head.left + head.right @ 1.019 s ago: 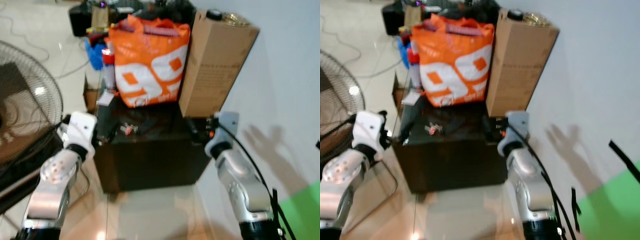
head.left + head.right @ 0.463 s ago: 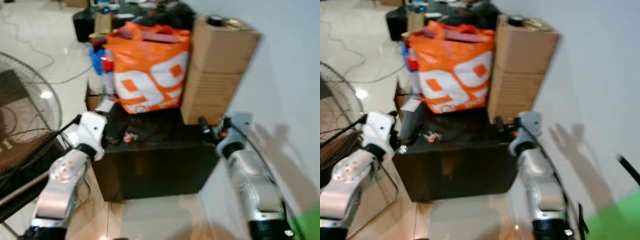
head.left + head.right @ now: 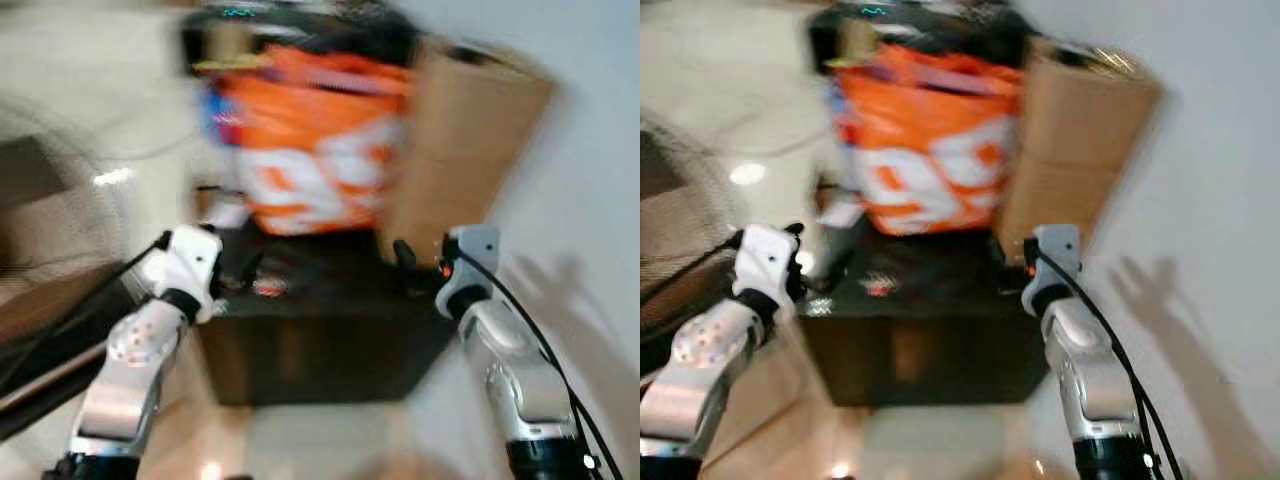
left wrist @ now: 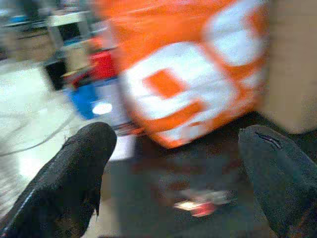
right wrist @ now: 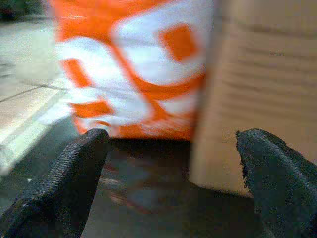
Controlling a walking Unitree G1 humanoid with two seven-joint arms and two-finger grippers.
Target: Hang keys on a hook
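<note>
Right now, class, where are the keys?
In the left wrist view, the keys lie on the dark cabinet, in front of the orange bag. The left gripper points at them, fingers open.

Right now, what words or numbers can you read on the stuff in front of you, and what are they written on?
Orange bag: big white shapes that may be "99", too blurred to be sure.
Cardboard box: no print that I can read; it is blurred.
Small red thing on the dark table: too blurred to read anything.
</note>
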